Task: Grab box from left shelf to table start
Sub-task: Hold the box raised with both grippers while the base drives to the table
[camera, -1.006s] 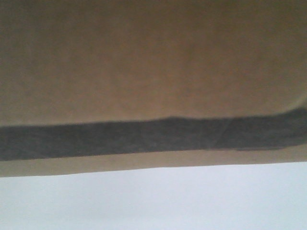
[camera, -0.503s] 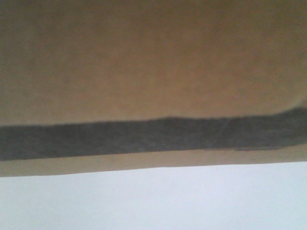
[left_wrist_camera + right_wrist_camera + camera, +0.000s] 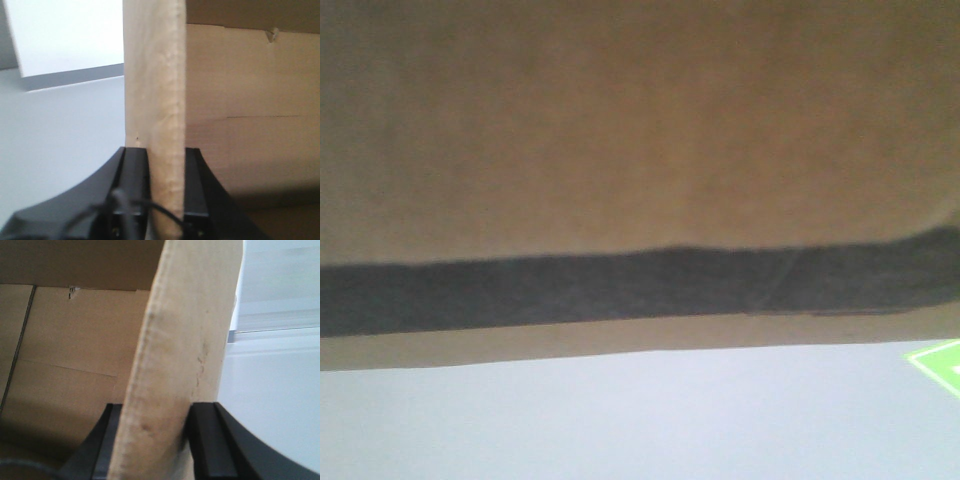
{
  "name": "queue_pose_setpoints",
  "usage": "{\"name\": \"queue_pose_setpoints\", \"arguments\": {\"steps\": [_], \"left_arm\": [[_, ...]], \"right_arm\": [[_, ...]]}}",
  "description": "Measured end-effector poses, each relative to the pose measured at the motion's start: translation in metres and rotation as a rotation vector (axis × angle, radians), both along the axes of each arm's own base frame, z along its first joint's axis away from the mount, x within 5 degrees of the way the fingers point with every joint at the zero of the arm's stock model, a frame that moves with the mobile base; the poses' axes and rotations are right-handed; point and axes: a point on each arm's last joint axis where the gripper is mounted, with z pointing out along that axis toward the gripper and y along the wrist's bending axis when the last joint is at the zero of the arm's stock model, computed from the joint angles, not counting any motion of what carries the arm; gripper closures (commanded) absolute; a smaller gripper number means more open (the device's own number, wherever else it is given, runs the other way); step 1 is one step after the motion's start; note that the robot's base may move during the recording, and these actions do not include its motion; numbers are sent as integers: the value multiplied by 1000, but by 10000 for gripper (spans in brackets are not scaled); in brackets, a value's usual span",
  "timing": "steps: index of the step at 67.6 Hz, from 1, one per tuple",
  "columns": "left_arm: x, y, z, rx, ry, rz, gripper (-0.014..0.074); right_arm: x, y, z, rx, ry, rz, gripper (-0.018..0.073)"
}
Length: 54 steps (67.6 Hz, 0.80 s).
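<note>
The brown cardboard box [image 3: 620, 130] fills the front view from very close, with its black printed panel [image 3: 620, 290] as a dark band across it. The white table [image 3: 620, 420] lies below its lower edge. My left gripper [image 3: 166, 190] is shut on an upright cardboard wall of the box [image 3: 155, 100], with one black finger on each side. My right gripper [image 3: 157, 440] is shut on another wall of the box [image 3: 185, 340] in the same way. The box's inside shows behind both walls. I cannot make out the left shelf.
A green and white corner [image 3: 940, 365] shows at the right edge of the front view, on the table side. A grey band under a white panel [image 3: 70, 77] lies far left in the left wrist view. A pale ledge strip [image 3: 272, 322] is at the right in the right wrist view.
The green and white corner has come into the front view at the lower right. The box keeps nearly the same place in the frame.
</note>
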Motion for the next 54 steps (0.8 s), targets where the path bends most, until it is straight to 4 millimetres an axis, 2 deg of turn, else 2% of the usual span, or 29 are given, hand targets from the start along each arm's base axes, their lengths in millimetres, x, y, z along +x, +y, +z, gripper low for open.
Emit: {"name": "queue_pose_setpoints", "arguments": {"steps": [54], "left_arm": [[0,0,0,0,2,0,689]], "right_arm": [[0,0,0,1,0,1,501]]}}
